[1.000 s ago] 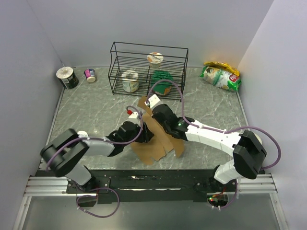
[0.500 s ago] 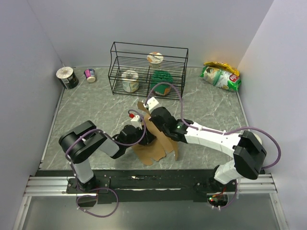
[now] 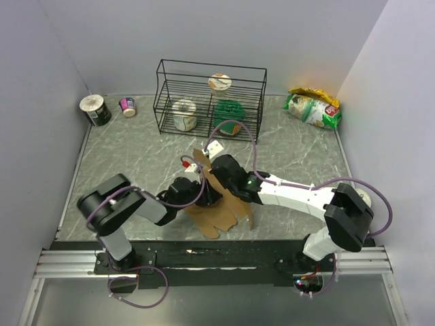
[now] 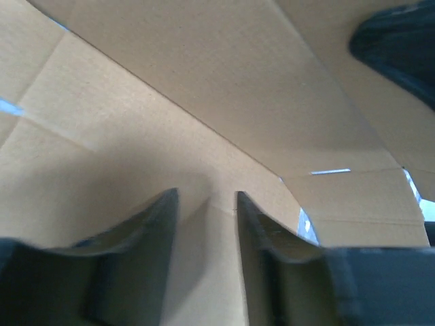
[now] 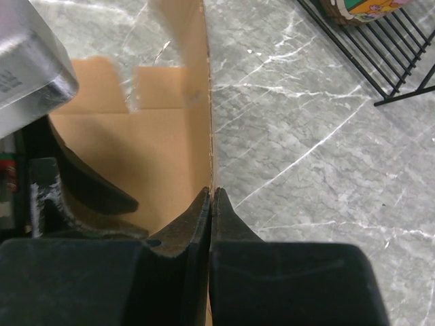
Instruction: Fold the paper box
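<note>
Right now the paper box (image 3: 221, 204), a plain brown die-cut cardboard sheet w/ flaps and crease lines, sits near the front-centre of the grey marble-look table (image 3: 299, 156), between the two arms. One part lies flat and another is tipped up steeply.

The right hand (image 5: 211, 193) is pinched fully closed on the thin edge of the raised panel, prob. to hold that wall upright so it doesn't flop back while the other side gets worked. The left hand (image 4: 204, 197) is partly open, fingers apart w/ nothing clearly clamped. Its tips are close up to the inner face of the cardboard by a crease line, likely to brace or press along the fold. Can't tell if they actually touch.

The box looks far from done: no closed walls, flaps loose. Next move prob. needs the left to push at the crease against the right's grip. Risk: the sheet slips out or bends off the crease.
</note>
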Available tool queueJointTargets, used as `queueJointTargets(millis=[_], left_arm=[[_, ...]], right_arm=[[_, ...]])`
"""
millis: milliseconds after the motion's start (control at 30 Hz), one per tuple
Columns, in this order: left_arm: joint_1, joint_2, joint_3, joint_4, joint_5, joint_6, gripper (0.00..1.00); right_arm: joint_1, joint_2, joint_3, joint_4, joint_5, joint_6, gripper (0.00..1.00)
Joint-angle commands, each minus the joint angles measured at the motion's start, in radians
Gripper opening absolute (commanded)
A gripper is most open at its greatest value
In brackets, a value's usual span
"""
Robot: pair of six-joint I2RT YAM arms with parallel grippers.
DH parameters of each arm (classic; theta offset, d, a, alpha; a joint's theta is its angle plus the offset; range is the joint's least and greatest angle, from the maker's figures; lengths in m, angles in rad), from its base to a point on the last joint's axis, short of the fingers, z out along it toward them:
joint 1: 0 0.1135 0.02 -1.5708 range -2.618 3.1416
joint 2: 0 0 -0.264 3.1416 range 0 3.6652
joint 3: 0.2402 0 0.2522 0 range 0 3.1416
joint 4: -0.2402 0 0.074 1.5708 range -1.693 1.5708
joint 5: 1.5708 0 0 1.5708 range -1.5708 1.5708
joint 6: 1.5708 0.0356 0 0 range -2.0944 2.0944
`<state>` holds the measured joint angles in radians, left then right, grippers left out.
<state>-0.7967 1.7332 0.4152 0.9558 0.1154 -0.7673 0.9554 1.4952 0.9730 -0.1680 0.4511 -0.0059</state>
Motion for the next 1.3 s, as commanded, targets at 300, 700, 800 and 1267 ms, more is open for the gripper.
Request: queueJointTargets(millis=[300,700,800,1267], left_arm=[[0.123,-0.434,-0.050,-0.387,-0.112,0.181,0.75],[0.274,-0.212,0.071,-0.292,0.087,0.416,0.84],[0.304,-0.156,0.097,-0.256,0.133,0.445,0.87],[0.321,0.015,0.249,-0.246,0.273,0.530,0.88]], right_arm=[[0.006,0.045,0.026,-0.045,-0.078,-0.023,0.00],[0.006,0.028,0.012,-0.031,-0.111,-0.025,0.00],[0.008,0.025,0.009,-0.027,-0.120,-0.026,0.00],[0.006,0.020,0.012,-0.031,-0.134,-0.043,0.00]])
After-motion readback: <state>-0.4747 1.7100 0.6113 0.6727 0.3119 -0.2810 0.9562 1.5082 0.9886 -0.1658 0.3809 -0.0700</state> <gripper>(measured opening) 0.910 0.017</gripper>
